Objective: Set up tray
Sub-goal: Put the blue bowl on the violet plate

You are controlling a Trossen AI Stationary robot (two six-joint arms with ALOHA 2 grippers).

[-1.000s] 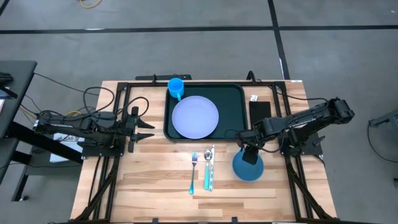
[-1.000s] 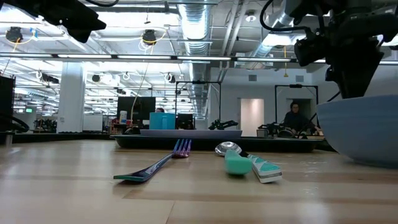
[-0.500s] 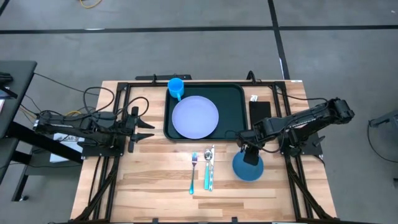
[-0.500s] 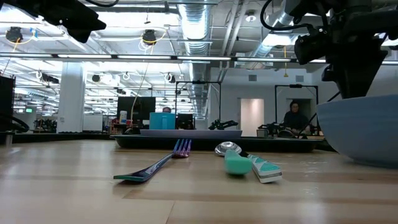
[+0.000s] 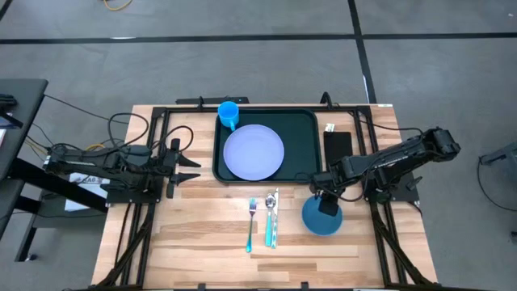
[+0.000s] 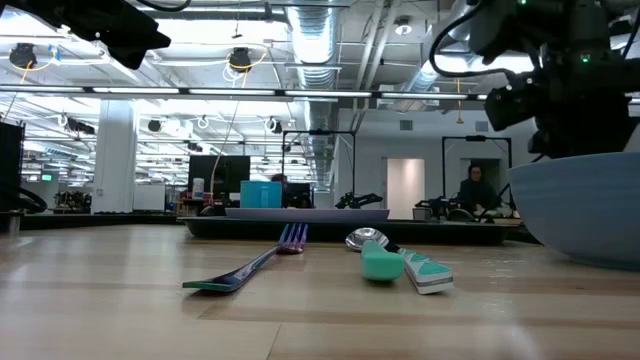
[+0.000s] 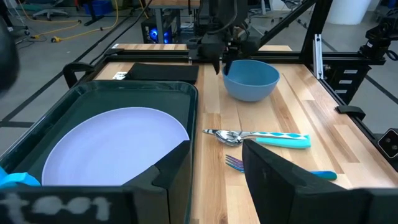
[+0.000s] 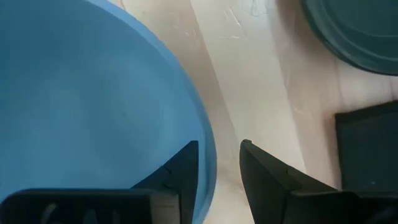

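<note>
Looking down from above, we find the left gripper (image 5: 187, 167) at the table's left side, just beside the tray's left edge, its two fingers apart and holding nothing.

Next comes the tray (image 5: 304, 129), dark green with a raised rim, lying at the far middle of the wooden table (image 5: 202, 234). A lavender plate (image 5: 254, 152) sits inside it, and a blue cup (image 5: 229, 113) stands at its far left corner. In the left wrist view we see the same tray (image 7: 127, 99) with the plate (image 7: 112, 146) filling most of it.

On the bare wood in front of the tray lie a fork (image 5: 251, 222) and, just to its right, a spoon (image 5: 272, 218) with a teal handle, close together and roughly parallel.

Further right is a blue bowl (image 5: 315, 222), near the tray's near right corner. The right gripper (image 5: 325, 202) is down at the bowl's far rim; in its wrist view we see one finger inside the bowl (image 8: 81, 99) and one outside, the rim standing between them, but we cannot tell whether they press on it. A flat black rectangle (image 5: 337, 144) lies just right of the tray.
</note>
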